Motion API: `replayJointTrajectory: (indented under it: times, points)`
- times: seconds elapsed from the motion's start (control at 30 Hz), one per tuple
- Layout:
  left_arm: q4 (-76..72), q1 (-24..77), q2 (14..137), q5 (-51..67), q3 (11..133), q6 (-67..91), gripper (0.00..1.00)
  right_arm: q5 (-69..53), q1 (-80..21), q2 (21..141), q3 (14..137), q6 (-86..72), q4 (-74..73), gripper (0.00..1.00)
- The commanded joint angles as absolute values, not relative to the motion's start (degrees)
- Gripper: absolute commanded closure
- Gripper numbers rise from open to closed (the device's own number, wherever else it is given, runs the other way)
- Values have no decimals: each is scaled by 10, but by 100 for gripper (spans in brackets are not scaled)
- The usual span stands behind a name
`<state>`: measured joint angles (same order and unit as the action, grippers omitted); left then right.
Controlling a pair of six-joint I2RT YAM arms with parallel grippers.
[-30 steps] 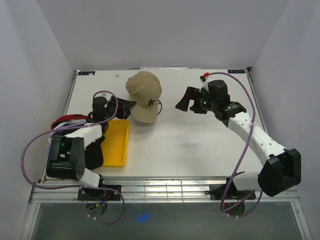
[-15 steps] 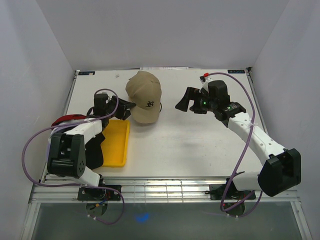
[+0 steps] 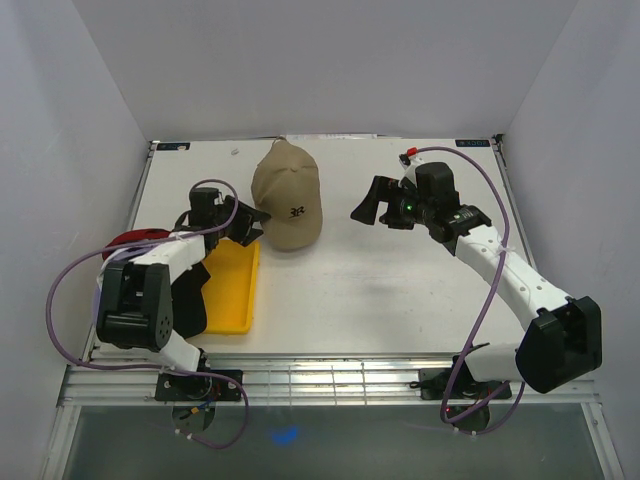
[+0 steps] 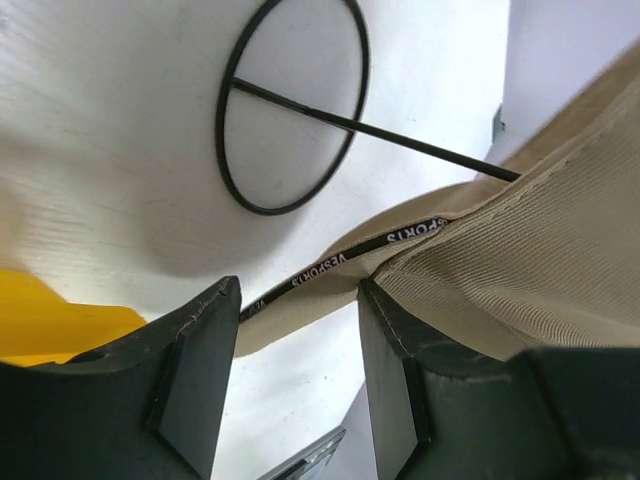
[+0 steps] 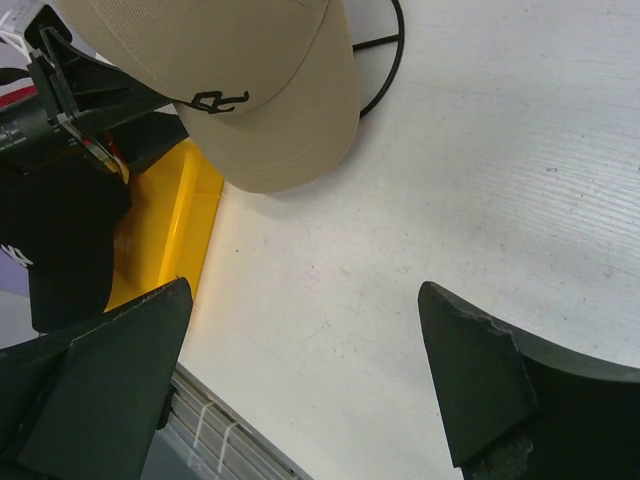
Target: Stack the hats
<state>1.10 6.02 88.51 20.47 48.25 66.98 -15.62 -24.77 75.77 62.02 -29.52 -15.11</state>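
A tan cap point(image 3: 287, 195) with a dark logo sits tilted on the black wire stand at the back middle of the table. My left gripper point(image 3: 249, 222) is open at the cap's left rim. In the left wrist view point(image 4: 298, 300) the cap's fabric point(image 4: 540, 260) lies over the right finger and its sweatband edge crosses at the fingertips. My right gripper point(image 3: 362, 205) is open and empty to the right of the cap, which also shows in the right wrist view point(image 5: 230, 90). A dark red hat point(image 3: 135, 238) and a black hat point(image 3: 188, 300) lie at the left.
A yellow tray point(image 3: 232, 290) lies front left of the cap and shows in the right wrist view point(image 5: 175, 225). The stand's wire ring point(image 4: 225, 150) rests on the table under the cap. The table's left edge point(image 3: 140, 200) is close to the left arm.
My left gripper has moved down at the cap's rim. The cap has tipped down and turned on the stand. The right arm has not moved.
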Motion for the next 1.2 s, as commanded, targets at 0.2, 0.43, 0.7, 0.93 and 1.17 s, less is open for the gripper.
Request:
replayJointTrajectory:
  times: [0.2,0.43,0.7,0.93,1.17]
  points:
    - [108,56,905,142,506,644,38,-163,-248,753,617,-283,-133,0]
    - [117,56,890,148,533,624,38,-163,-248,752,613,-283,-133,0]
    - [162,56,868,145,603,573,39,-161,-248,746,620,-281,-136,0]
    - [246,59,803,102,656,534,39,-159,-248,737,640,-265,-159,0]
    - [432,62,688,-85,661,514,41,-181,-249,717,643,-243,-166,4]
